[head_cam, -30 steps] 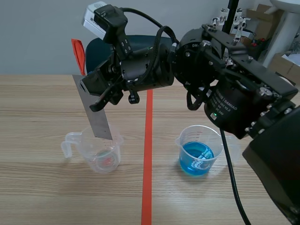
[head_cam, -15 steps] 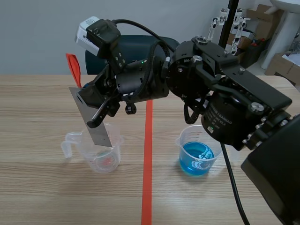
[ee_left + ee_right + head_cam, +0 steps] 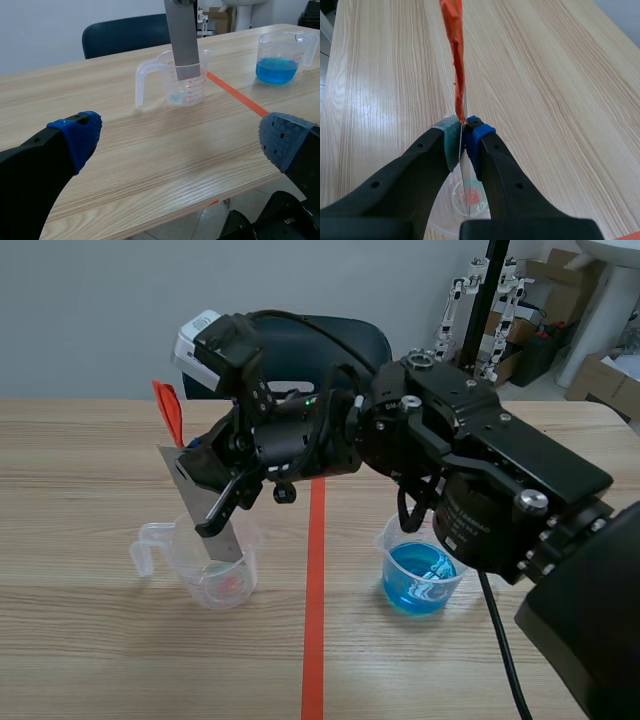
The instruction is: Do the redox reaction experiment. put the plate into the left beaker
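Plate: grey metal strip with an orange-red tab at its top end, clamped by the right gripper. Fingers are narrow, with the pads pinching the strip just below the tab. In the right wrist view the plate shows edge-on between the pads.

The strip is tilted, top leaning away from the tape line. Its lower end sits inside the mouth of the left beaker, below the rim. From the left wrist view that end hangs above the beaker's bottom. I can't tell if it touches the wall. There's a reddish spot on the beaker's bottom.

The right arm comes in from the right and reaches across the tape line to the left side of the table.

Left gripper is low near the table edge with its claw wide and nothing between the blue pads. The left beaker is well ahead of it.

The right beaker holds blue liquid and stands on the other side of the tape line, apart from the arm's gripper.
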{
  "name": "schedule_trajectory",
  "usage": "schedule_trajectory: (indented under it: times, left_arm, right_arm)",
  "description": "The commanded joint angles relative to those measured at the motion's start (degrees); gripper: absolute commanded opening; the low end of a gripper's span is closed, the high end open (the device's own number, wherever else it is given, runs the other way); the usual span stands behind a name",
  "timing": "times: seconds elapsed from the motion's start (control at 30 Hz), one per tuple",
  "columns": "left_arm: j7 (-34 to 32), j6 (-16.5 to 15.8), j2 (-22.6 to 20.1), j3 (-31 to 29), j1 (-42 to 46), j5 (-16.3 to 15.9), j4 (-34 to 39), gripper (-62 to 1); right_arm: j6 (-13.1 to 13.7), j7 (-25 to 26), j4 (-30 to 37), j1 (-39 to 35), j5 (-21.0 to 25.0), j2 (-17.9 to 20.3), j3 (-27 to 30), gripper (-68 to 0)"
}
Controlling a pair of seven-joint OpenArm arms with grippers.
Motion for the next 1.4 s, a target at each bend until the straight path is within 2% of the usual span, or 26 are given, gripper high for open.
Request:
schedule_trajectory:
  times: [0.0,0.27,0.43,0.77,1.3,1.37]
  left_arm:
    - [-0.8,-0.1,0.0,0.2,0.5,-0.3,0.9,1.4]
    - [-0.8,-0.2,0.0,0.2,0.5,-0.3,0.9,1.4]
    - [-0.8,-0.2,0.0,0.2,0.5,-0.3,0.9,1.4]
    - [-0.8,-0.2,0.0,0.2,0.5,-0.3,0.9,1.4]
    - [-0.8,-0.2,0.0,0.2,0.5,-0.3,0.9,1.4]
    - [-0.8,-0.2,0.0,0.2,0.5,-0.3,0.9,1.4]
  right_arm:
    - [0.5,2.3,-0.5,0.7,-0.7,0.0,0.2,-66.9]
    - [0.5,6.8,-2.2,0.1,-5.0,0.0,0.1,-66.9]
    - [0.5,8.4,-3.4,0.0,-5.6,0.0,0.1,-66.9]
    - [0.5,15.6,-7.0,0.0,-9.8,-0.1,0.1,-66.9]
    - [0.5,17.8,-7.9,-0.7,-12.9,-0.5,-0.4,-66.9]
    - [0.5,17.8,-7.9,-0.7,-12.9,-0.5,-0.6,-65.0]
